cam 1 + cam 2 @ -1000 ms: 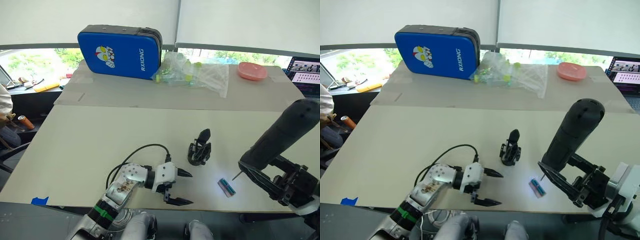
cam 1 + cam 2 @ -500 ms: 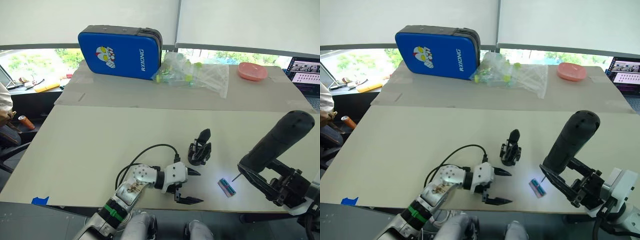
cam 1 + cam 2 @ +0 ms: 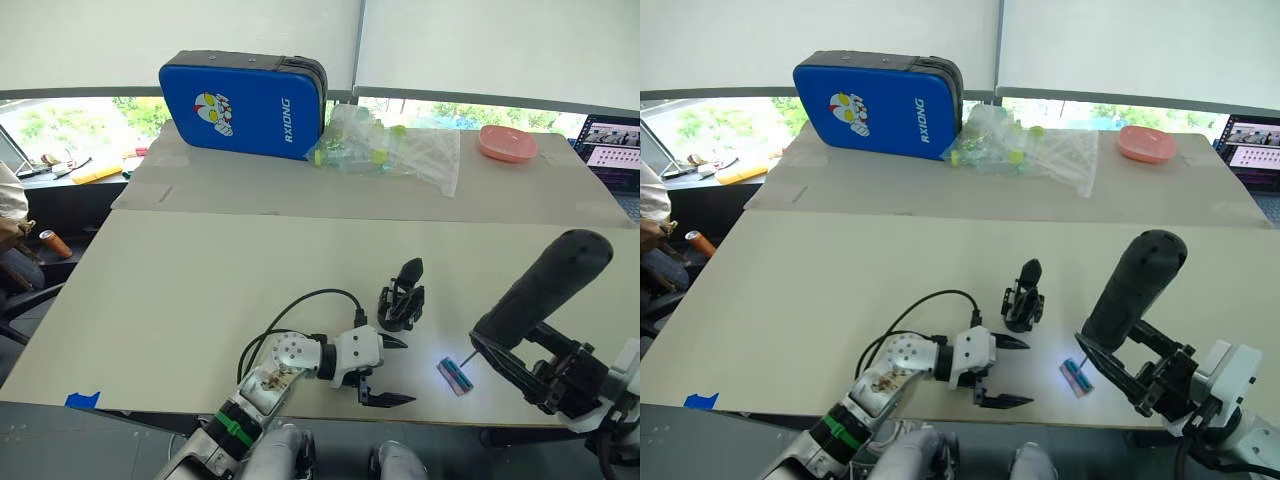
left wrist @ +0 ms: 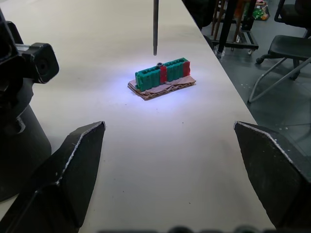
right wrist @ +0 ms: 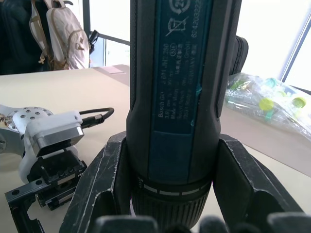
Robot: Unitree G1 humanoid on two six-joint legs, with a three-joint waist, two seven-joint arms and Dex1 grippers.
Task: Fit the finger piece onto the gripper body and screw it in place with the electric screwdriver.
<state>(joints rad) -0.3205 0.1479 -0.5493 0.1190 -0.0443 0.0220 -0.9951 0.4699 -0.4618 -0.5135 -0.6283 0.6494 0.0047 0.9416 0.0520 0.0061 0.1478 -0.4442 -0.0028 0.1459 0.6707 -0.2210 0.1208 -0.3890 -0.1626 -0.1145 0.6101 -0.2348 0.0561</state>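
- Left claw (image 3: pixel 385 370), black fingers spread and empty, now advanced toward 3 o'clock, nearer the small black gripper body (image 3: pixel 401 297) standing mid-tabletop (image 3: pixel 200 290); probably about to steady it.
- Right claw (image 5: pixel 170 194) pinching the thick black matte electric screwdriver (image 3: pixel 540 290), lowered; long axis tilted, bit pointing toward 7 o'clock over the green-and-red block (image 4: pixel 163 74).

We've got the gripper body (image 3: pixel 401 296) mid-bench (image 3: pixel 200 290), our left pincer (image 3: pixel 385 370) just in front, screwdriver bit (image 4: pixel 155 26) over the terminal block (image 3: pixel 453 375) to its right.
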